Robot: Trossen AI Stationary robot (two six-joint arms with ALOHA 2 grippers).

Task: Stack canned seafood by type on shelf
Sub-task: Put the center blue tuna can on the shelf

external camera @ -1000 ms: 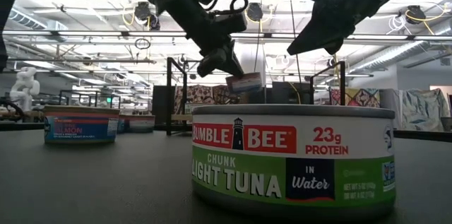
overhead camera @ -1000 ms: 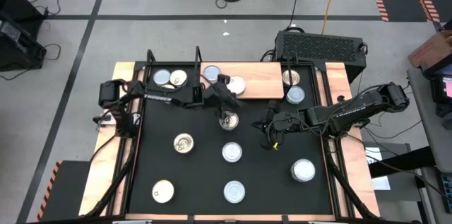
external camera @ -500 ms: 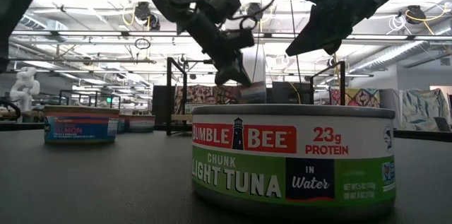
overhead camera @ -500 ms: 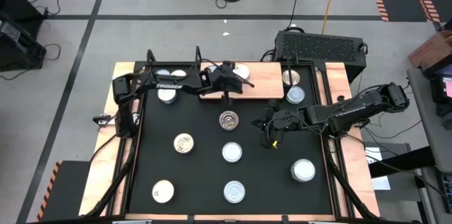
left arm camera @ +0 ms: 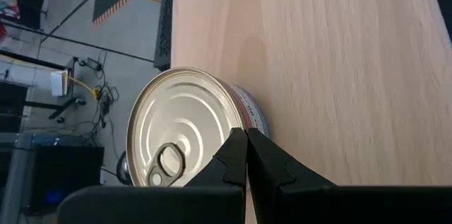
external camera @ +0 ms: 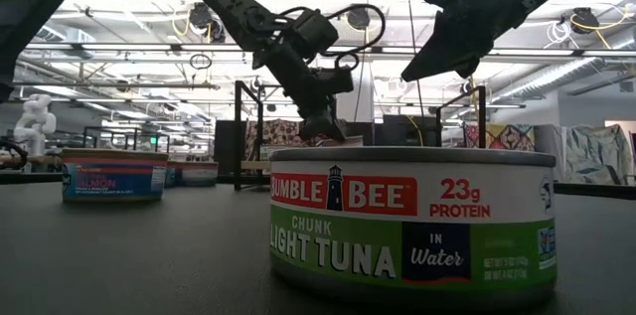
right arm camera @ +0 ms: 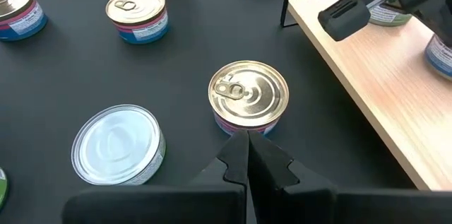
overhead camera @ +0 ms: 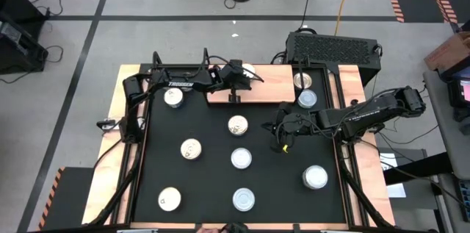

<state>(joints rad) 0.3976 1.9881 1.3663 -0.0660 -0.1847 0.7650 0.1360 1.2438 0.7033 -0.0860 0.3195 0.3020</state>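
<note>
High view: the left arm reaches across the shelf [overhead camera: 264,84], a light wooden board with black posts along the far edge of the black surface [overhead camera: 213,181]. The left end effector [overhead camera: 233,98] sits over the board's near edge, just beside a silver-topped tin [overhead camera: 248,73] already standing on the wood. A second tin [overhead camera: 173,96] is under the left arm near the shelf's left end, and two more, one cream [overhead camera: 302,80] and one pale blue [overhead camera: 307,98], are at the right end. Judgement: like tops are being grouped at separate spots along the board, which would explain the spacing.

Left wrist view: the fingers [left arm camera: 272,169] are pressed together with nothing between them. The pull-tab tin [left arm camera: 187,128] lies just past the fingertips on the wood; contact cannot be confirmed. Judgement: with the fingers together, the tips could serve to nudge this tin into line rather than carry it.

Right end effector [overhead camera: 282,128] hovers above the surface near the shelf's right part, fingers together, empty. In the right wrist view a gold-topped tin [right arm camera: 248,96] sits directly ahead of it on the surface, with a silver-lidded tin [right arm camera: 118,144] near it.

Still loose on the surface: at least nine tins, including one at the near left [overhead camera: 170,199] and one at the right [overhead camera: 315,177]. Judgement: task under halfway.
</note>
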